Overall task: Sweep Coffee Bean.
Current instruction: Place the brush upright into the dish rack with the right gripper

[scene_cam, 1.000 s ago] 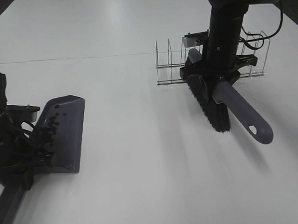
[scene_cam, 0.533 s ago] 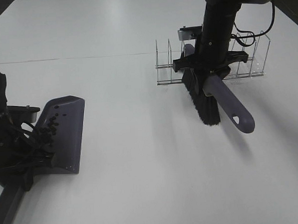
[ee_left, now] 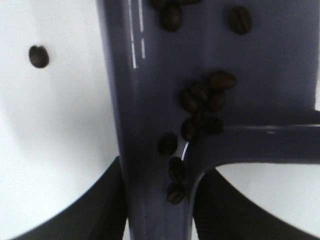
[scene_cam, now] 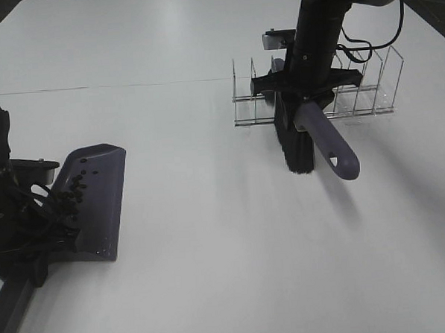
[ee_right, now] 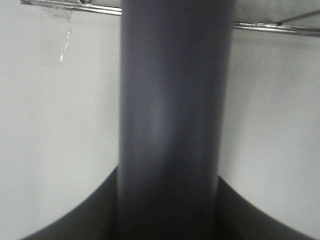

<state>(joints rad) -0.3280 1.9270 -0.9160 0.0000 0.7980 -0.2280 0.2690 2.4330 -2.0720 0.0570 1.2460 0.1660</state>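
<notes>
Nearly done: my left end effector [ee_left: 157,220] clamps the dustpan [scene_cam: 97,199] holding coffee beans [ee_left: 202,107], one stray bean [ee_left: 39,56] beside; right end effector [ee_right: 169,220] clamps the brush [scene_cam: 310,128].

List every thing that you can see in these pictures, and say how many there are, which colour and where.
table: one, white, under everything.
dustpan: one, purple-grey, on the table at the left.
coffee beans: a dozen or more, dark brown, in the dustpan; one more lies on the table beside it.
brush: one, purple handle with black bristles, held slanted at the right, by the rack.
rack: one, silver, with dividers, on the table at the back right.
left gripper: one, black, shut on the dustpan's handle.
right gripper: one, black, shut on the brush's handle.
</notes>
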